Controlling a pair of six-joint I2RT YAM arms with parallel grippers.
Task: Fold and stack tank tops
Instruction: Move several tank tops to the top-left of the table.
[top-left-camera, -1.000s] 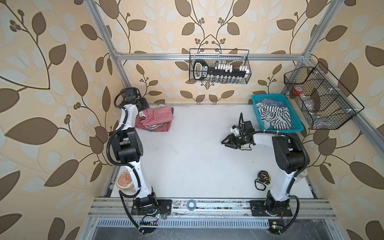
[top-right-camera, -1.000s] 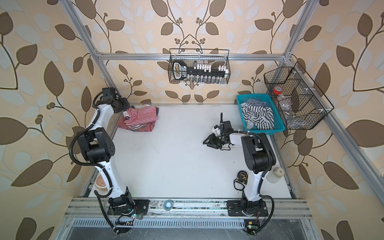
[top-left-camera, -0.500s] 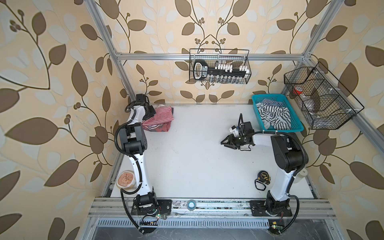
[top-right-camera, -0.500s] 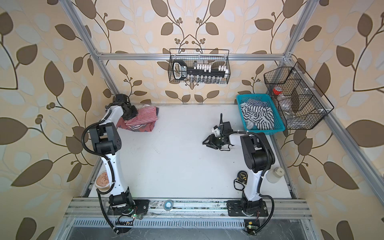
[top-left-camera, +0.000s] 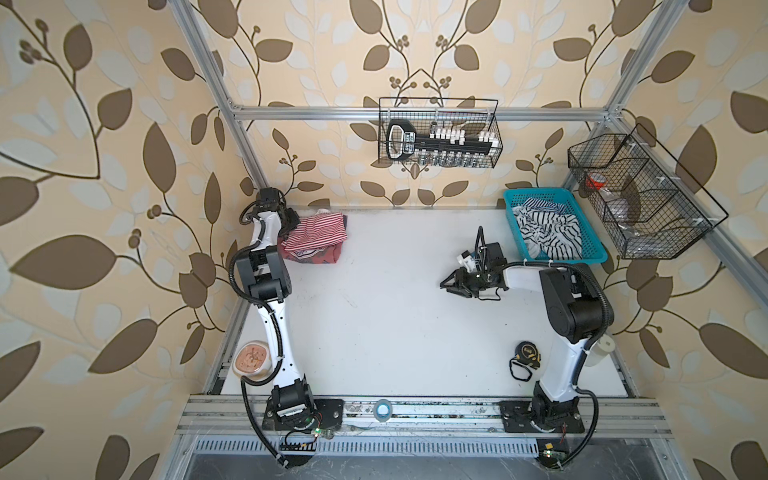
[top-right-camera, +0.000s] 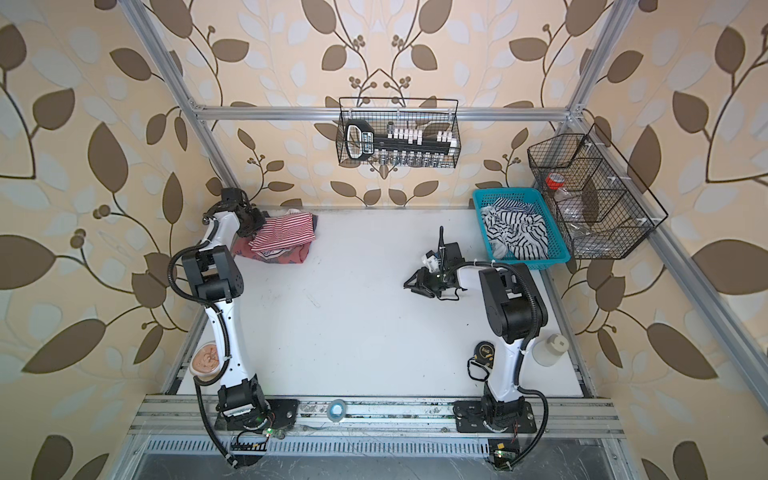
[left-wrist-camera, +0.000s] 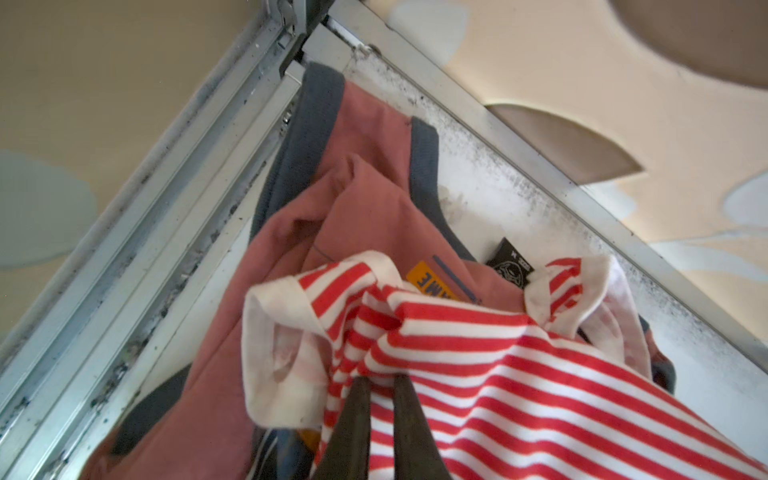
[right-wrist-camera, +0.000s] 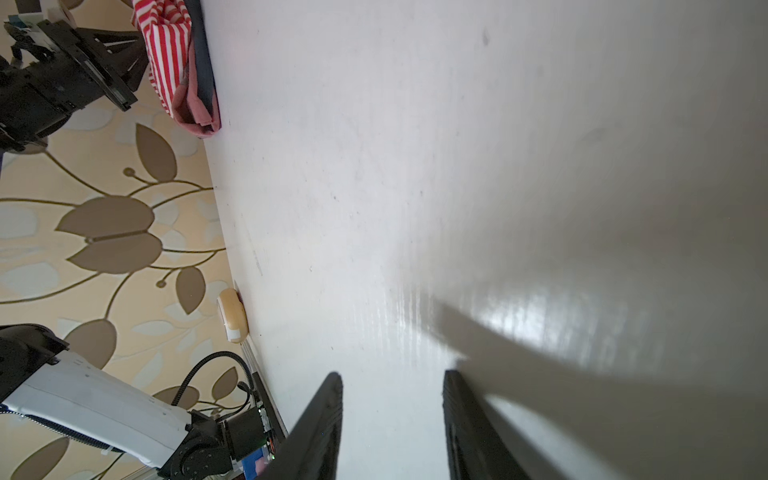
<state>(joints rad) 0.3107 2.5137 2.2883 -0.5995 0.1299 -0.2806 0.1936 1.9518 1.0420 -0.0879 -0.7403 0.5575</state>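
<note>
Left fingers (left-wrist-camera: 359, 409) are closing on a bunched fold of the striped tank top (left-wrist-camera: 519, 374), close to its white-trimmed armhole. The two dark tips stand nearly together with the red-and-white cloth showing between them. Directly under that cloth lies the dusty red tank top (left-wrist-camera: 365, 199). Its blue-grey trim runs toward the corner of the table beyond the fingertips, and a black label and a yellow patch show at the striped edge. In both top views the two make one pile, the striped tank top (top-left-camera: 318, 232) lying over the dusty red tank top (top-left-camera: 330, 258). The pile sits in the far left corner of the table (top-left-camera: 395, 324), with the left fingers at its wall-side edge.

Right fingers (right-wrist-camera: 330, 415) are released, spread apart with only bare table between them. They point across toward the pile and are well apart from it. Behind these fingers, toward the far right corner, a teal basket (top-left-camera: 582, 259) holds black-and-white striped cloth (top-left-camera: 548, 232). Back toward the right arm's base, a tape measure (top-left-camera: 528, 353) lies on the table.
</note>
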